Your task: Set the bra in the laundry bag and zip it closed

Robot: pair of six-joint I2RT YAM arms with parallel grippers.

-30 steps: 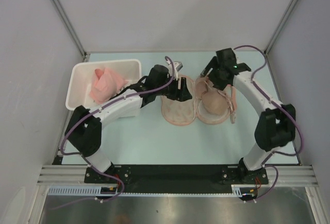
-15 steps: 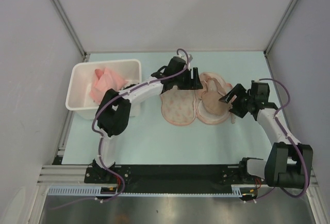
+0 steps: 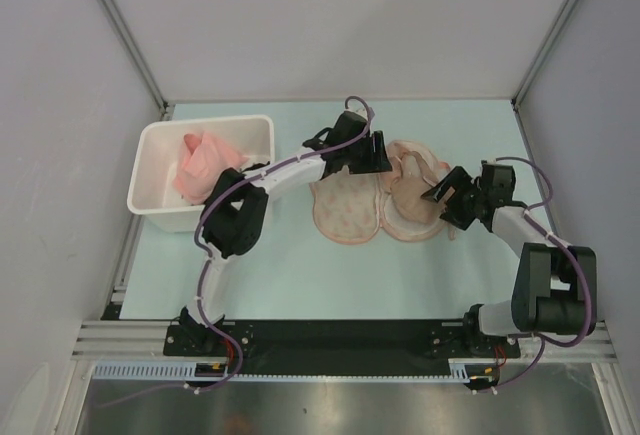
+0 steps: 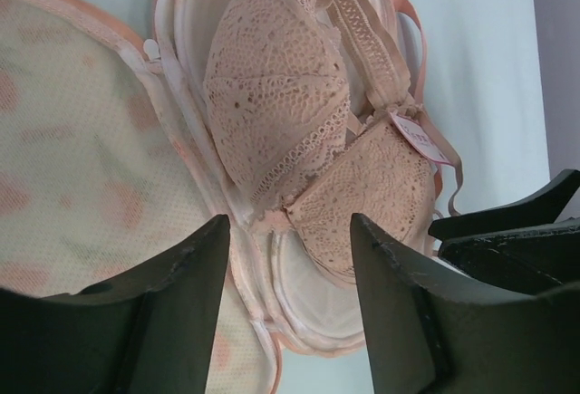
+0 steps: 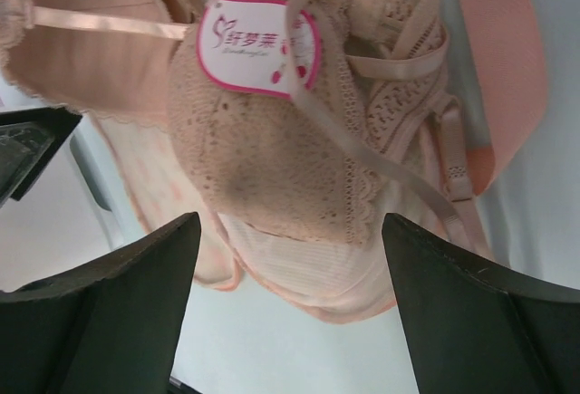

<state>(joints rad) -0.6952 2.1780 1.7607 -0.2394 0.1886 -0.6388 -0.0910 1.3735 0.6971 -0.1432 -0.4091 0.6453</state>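
Overhead camera; wrist cameras close above bra (image 4: 299,122)

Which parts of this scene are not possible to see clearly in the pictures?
- Top view: the left gripper hides the far rim of the laundry bag.
- Top view: the pink cloth hides part of the bin floor.
- Right wrist view: the bra covers the lining under it.

Beige lace bra (image 4: 299,131) bunched in right lobe — printed laundry bag (image 3: 345,210) open, flat.
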